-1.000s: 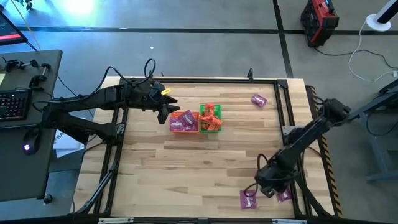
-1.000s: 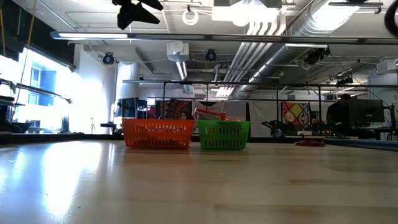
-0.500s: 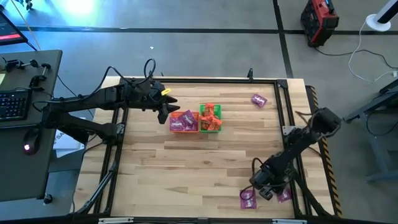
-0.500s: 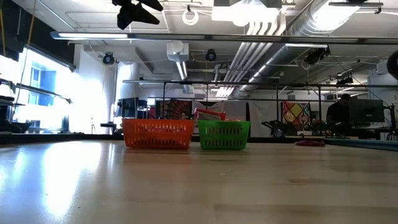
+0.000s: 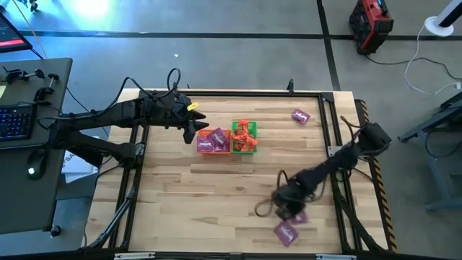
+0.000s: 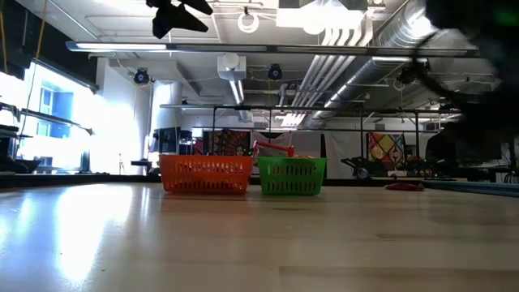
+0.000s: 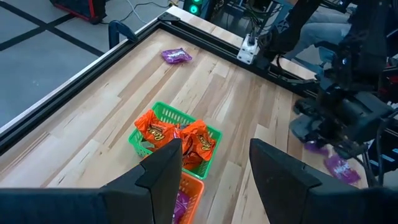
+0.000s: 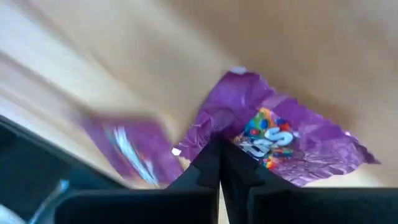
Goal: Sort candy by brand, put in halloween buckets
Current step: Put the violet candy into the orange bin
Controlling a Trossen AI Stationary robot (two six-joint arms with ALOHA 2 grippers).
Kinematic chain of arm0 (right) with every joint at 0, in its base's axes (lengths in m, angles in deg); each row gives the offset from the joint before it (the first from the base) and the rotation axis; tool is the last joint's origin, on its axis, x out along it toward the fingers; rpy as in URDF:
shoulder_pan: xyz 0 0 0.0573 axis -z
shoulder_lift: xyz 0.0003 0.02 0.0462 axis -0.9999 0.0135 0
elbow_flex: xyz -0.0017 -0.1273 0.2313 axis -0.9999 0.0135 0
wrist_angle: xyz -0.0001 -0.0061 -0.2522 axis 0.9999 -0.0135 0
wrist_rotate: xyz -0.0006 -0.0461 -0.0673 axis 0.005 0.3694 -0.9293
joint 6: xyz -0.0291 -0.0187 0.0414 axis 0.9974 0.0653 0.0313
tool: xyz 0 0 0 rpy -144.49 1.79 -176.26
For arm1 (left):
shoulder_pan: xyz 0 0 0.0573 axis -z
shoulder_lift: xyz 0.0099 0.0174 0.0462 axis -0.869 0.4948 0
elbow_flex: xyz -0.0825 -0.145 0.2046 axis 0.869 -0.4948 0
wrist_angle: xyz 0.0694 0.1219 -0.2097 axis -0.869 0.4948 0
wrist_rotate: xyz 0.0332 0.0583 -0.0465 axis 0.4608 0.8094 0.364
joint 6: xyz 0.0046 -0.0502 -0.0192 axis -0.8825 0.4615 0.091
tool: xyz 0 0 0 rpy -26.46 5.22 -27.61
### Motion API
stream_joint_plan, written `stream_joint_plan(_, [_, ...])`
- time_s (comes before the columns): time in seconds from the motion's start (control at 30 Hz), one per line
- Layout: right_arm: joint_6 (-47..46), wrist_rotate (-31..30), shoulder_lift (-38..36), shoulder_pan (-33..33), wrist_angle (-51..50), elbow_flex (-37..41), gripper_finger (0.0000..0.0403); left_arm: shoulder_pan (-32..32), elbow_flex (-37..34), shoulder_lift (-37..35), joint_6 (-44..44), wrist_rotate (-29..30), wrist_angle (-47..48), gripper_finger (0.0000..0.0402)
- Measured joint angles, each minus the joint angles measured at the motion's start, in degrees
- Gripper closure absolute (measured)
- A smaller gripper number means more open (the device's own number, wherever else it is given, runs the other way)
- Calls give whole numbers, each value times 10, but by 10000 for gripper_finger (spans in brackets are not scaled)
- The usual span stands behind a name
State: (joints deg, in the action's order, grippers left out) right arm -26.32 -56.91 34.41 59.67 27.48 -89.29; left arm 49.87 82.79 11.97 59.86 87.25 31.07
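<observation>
Candy is what you are sorting, and most of it is already in the two buckets.

From above, the orange bucket (image 5: 213,141) holds purple packets and the green bucket (image 5: 245,137) beside it holds orange-red ones. The left gripper (image 5: 193,118) waits over the counter's (image 5: 216,195) far left part, just beside the orange bucket. The right gripper (image 5: 283,204) is low at the near right, and a purple packet (image 5: 286,232) lies loose just nearer than it, long axis slanting toward the near right corner. Another purple packet (image 5: 300,115) lies at the far right, well apart.

In the low view the two buckets stand side by side, touching or nearly so.

In the left wrist view that arm's fingers (image 7: 165,163) are spread apart with nothing between them, beside the orange bucket.

In the right wrist view the fingers (image 8: 217,171) are clenched on the edge of a purple candy packet (image 8: 273,140), which spreads flat away from them with its long axis roughly crosswise to the fingers.

You appear to be in the pick-up step. Next, I judge, you move this packet a short way toward the middle of the counter and let go there.
</observation>
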Motion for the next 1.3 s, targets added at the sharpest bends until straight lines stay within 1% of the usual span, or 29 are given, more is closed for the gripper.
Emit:
stream_joint_plan(0.07, [33, -41, 0, 34, -8, -17, 403, 0, 0, 0, 0, 0, 0, 222])
stream_joint_plan(0.17, [77, -86, 1, 83, -11, -38, 403, 0, 0, 0, 0, 0, 1, 222])
stream_joint_plan(0.3, [127, -123, 1, 140, -8, -54, 403, 0, 0, 0, 1, 0, 1, 222])
stream_joint_plan(0.43, [180, -177, 1, 192, 0, -80, 403, 0, 0, 0, 1, 0, 1, 222])
stream_joint_plan(0.57, [243, -185, 0, 221, -22, -134, 403, 0, 0, 0, 1, 0, 4, 222])
stream_joint_plan(0.63, [263, -185, -2, 219, -64, -166, 401, 0, 0, 0, 1, 0, 6, 222])
stream_joint_plan(0.7, [275, -186, -3, 209, -116, -188, 391, 0, 0, 0, 1, 0, 7, 222])
stream_joint_plan(0.77, [279, -182, -3, 192, -148, -196, 371, 0, 0, 0, 0, 0, 7, 222])
stream_joint_plan(0.87, [252, -179, -2, 163, -163, -195, 321, 0, 0, 0, 0, 0, 7, 222])
stream_joint_plan(1.03, [235, -183, 14, 144, -138, -195, 208, 0, 0, 0, 1, 0, 7, 222])
stream_joint_plan(1.17, [263, -176, 41, 145, -139, -195, 123, 0, 0, 0, 2, 0, 7, 222])
stream_joint_plan(1.23, [273, -174, 59, 145, -148, -195, 95, 0, 0, 0, 3, 0, 7, 222])
stream_joint_plan(1.3, [286, -175, 81, 146, -155, -195, 78, 0, 0, 0, 7, -1, 7, 222])
